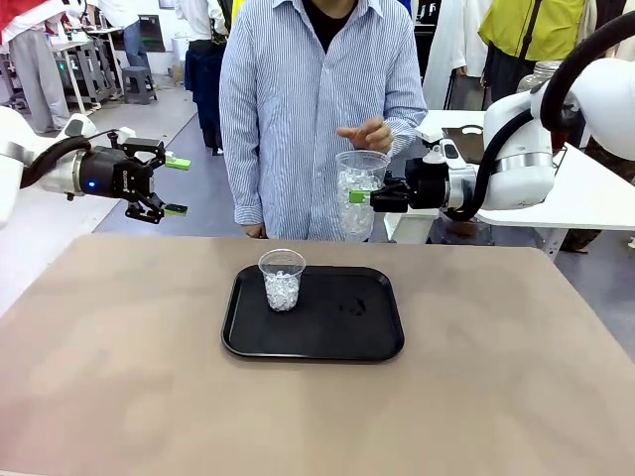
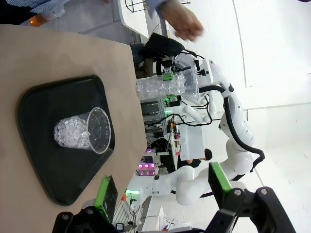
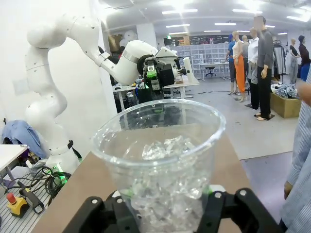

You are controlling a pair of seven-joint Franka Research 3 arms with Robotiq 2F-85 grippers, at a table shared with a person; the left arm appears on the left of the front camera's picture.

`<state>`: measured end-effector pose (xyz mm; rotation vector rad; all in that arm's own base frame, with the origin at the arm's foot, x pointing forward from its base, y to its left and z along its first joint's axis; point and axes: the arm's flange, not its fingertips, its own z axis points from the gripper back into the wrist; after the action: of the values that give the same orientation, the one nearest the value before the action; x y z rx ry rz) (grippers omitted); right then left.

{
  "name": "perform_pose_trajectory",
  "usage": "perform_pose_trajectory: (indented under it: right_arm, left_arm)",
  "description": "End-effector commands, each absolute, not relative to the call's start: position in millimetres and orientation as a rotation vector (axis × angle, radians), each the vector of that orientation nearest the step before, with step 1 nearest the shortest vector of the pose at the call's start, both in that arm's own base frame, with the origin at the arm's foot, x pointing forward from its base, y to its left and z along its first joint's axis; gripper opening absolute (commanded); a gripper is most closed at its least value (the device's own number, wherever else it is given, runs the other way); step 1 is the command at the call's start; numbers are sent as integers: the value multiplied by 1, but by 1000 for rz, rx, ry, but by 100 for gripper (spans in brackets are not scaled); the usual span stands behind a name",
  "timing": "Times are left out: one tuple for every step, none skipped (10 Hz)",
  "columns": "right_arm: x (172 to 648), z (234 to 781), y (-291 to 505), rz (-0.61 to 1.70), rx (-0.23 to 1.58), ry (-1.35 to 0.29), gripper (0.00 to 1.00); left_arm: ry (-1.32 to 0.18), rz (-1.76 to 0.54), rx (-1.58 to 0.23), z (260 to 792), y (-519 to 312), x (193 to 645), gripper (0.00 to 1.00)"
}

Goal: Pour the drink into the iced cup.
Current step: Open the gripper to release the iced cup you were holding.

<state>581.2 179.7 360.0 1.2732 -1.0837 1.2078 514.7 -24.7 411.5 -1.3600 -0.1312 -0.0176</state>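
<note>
A short clear iced cup [image 1: 282, 280] [image 2: 82, 132] stands upright on the left half of a black tray [image 1: 308, 352] [image 2: 48, 179]. My right gripper [image 1: 362, 196] [image 3: 163, 208] is shut on a taller clear cup full of ice [image 1: 357, 193] [image 2: 165, 87] [image 3: 163, 160]. It holds that cup upright in the air beyond the tray's far right corner. The person's hand [image 1: 367, 134] [image 2: 182, 22] hovers beside its rim. My left gripper [image 1: 177, 186] [image 2: 163, 187] is open with nothing in it, raised at the far left and pointing toward the middle. The drink is out of view.
A person in a striped shirt [image 1: 298, 109] stands at the table's far edge, close behind the held cup. The brown tabletop [image 1: 119, 377] is bare around the tray. A white side table [image 1: 595, 198] stands behind my right arm.
</note>
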Motion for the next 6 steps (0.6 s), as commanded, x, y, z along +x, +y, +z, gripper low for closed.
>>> perform_pose_trajectory:
  right_arm:
    - [580, 364, 182, 1208, 1271, -1114, 45]
    - [580, 364, 182, 1208, 1271, -1114, 45]
    - [580, 364, 182, 1208, 1271, -1114, 45]
    - [580, 364, 182, 1208, 1271, -1114, 45]
    - [580, 364, 182, 1208, 1271, -1114, 45]
    - [580, 364, 182, 1208, 1271, -1114, 45]
  left_arm:
    - [-137, -16, -1359, 413, -25, 514, 100]
    - [-137, -16, -1359, 413, -25, 514, 100]
    - [-137, -16, -1359, 413, -25, 514, 100]
    - [-137, -16, -1359, 413, -25, 514, 100]
    - [-137, -16, -1359, 413, -25, 514, 100]
    - [-137, -16, -1359, 413, -25, 514, 100]
